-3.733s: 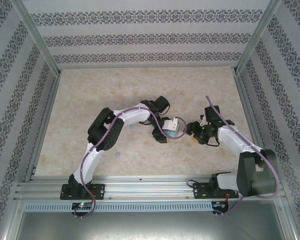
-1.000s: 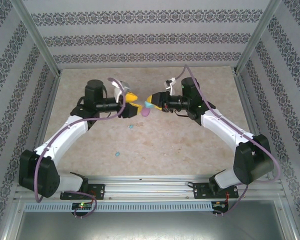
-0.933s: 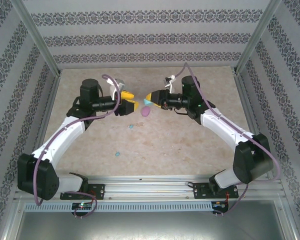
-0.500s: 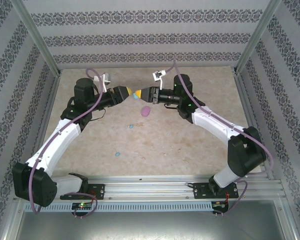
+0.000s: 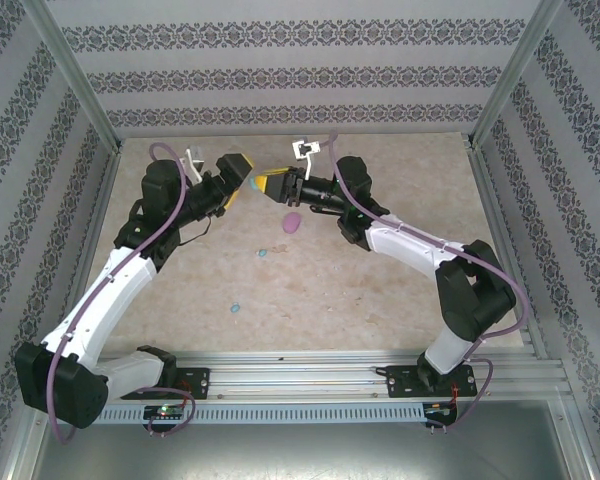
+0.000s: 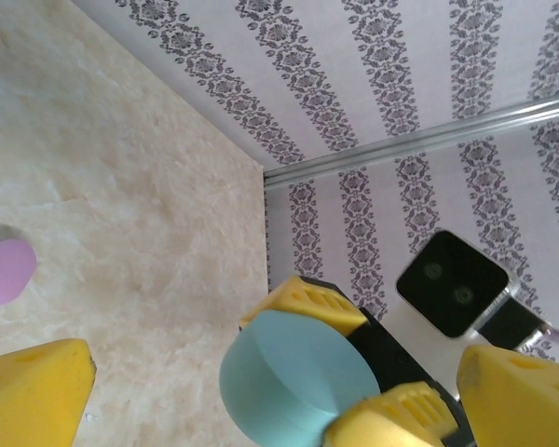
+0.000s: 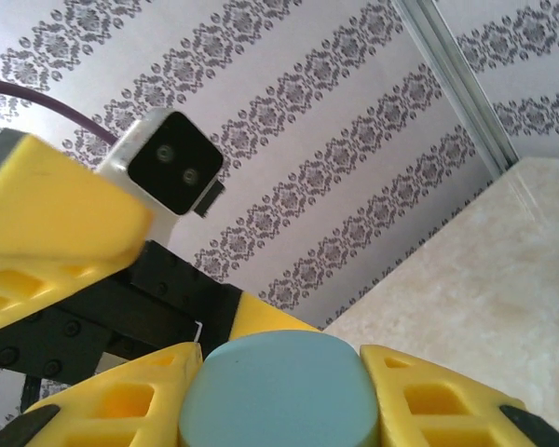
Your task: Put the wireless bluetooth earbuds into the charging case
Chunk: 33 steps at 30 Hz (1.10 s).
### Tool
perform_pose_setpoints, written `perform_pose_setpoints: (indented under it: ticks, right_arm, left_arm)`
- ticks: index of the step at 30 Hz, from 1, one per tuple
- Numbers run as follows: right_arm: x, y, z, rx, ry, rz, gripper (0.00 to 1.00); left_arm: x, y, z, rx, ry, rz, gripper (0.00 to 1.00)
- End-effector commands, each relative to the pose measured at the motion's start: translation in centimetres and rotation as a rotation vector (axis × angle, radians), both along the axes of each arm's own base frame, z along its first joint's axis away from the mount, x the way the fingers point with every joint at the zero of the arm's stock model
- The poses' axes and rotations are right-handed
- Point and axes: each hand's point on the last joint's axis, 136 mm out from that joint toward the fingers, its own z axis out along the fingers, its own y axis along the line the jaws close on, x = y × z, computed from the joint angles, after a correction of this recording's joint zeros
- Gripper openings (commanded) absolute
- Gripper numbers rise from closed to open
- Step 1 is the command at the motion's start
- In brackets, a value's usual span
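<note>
**Blue case held aloft between two grippers, earbuds waiting on the table**

On the left, the left gripper [image 5: 236, 181] is raised over the far part of the table [image 5: 380, 290] with its yellow fingers [image 6: 33, 386] spread wide. From its wrist view they flank the light blue charging case [image 6: 293, 372] on either side without touching it, so this arm carries nothing. The wide stance reads as clearance: room to draw away from the case, or to come in for a new hold.

Below on the tabletop a light blue earbud [image 5: 234, 307] lies near the arms' bases, and a second light blue earbud [image 5: 262, 253] lies farther in. Both are well apart from the lifted case, so neither is seated yet. I cannot make out any pink-purple buds.

The case looks like a closed oval disc, pinched across its rim by the right gripper [image 5: 273, 184], whose fingers [image 7: 130, 405] press on its two sides. That grip alone bears it, clear of the table. Holding it edge-on probably leaves the flat faces free for the other arm to work the lid.

Just right of this, the pink oval case [image 5: 292, 221] rests on the table under the right arm's wrist, apparently shut and untouched.
</note>
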Motion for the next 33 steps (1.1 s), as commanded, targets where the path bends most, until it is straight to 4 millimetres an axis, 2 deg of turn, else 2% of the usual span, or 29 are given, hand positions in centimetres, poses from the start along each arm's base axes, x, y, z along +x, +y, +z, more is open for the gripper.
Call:
perform_pose_setpoints:
  ticks: [1, 5, 10, 17, 29, 33]
  right_arm:
    - [-0.7, 0.1, 1.8, 0.047, -0.139, -0.028, 0.12]
    - [-1.0, 0.3, 1.9, 0.046, -0.166, -0.039, 0.12]
    - [-0.4, 0.3, 1.9, 0.046, -0.191, -0.076, 0.12]
    - [0.6, 0.1, 1.8, 0.049, -0.214, -0.135, 0.12]
    - [0.2, 0.3, 0.3, 0.024, -0.189, -0.106, 0.16]
    - [0.1, 0.3, -0.1, 0.012, -0.183, -0.102, 0.24]
  left_arm:
    - [0.7, -0.6, 0.5, -0.103, 0.032, 0.020, 0.93]
    - [1.5, -1.7, -0.6, -0.220, 0.135, 0.001, 0.78]
    - [1.6, -2.7, -0.8, -0.277, 0.207, -0.021, 0.68]
    - [1.5, -2.8, -1.1, -0.317, 0.245, -0.008, 0.59]
    - [1.6, -2.9, 0.3, -0.397, 0.218, -0.007, 0.19]
    - [1.7, -2.7, 0.8, -0.405, 0.203, -0.001, 0.04]
